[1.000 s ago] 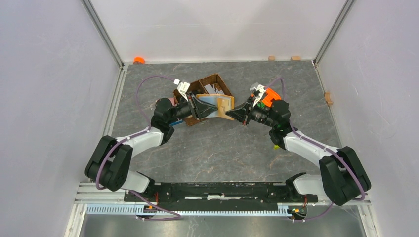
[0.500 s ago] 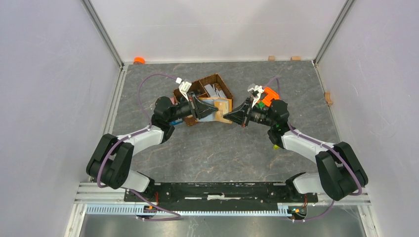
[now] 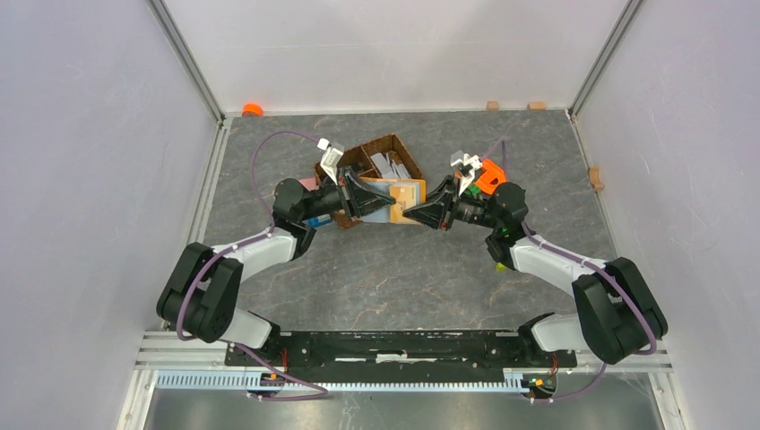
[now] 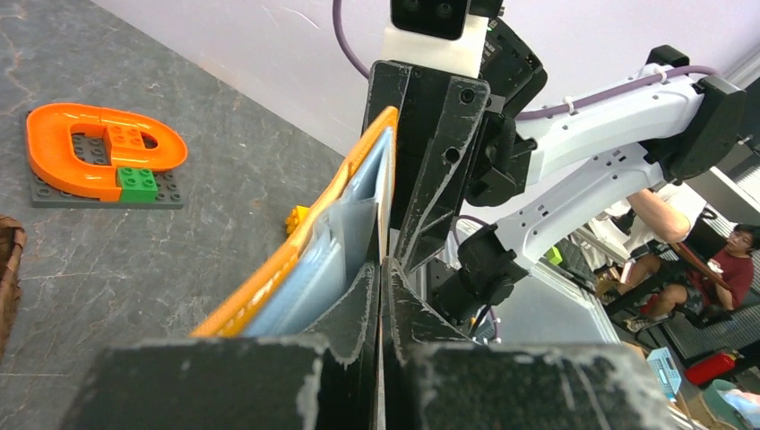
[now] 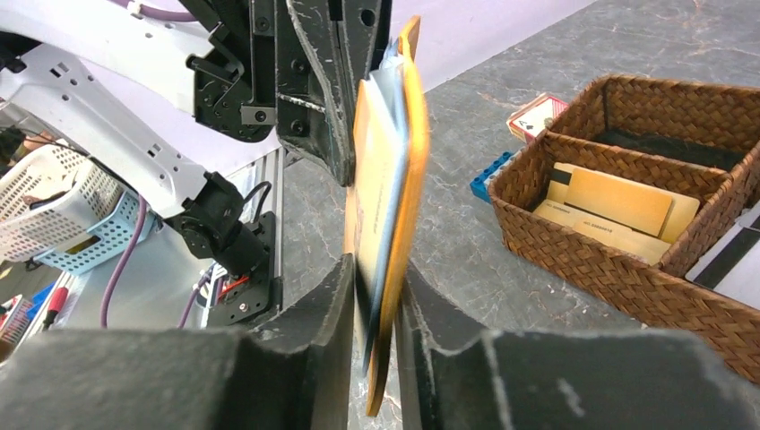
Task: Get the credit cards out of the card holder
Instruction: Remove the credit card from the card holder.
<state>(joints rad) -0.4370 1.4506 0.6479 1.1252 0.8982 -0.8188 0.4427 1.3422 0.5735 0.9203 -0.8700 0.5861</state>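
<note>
Grey stone-look table, one mustard card holder between two hands, left hand pinched shut on it, right hand narrowly flanking it, grip unclear, one wicker basket behind the left hand

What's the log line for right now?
left claw: shut on card holder | right claw: astride holder's edge, grip unclear | tan cards: lying in basket

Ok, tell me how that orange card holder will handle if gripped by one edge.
The card holder is probably light: it is up on edge between the left gripper and right gripper. Its cover bows slightly, so likely flexible, not stiff. Its layers fan apart, so a one-layer pinch may let it flop open.
</note>
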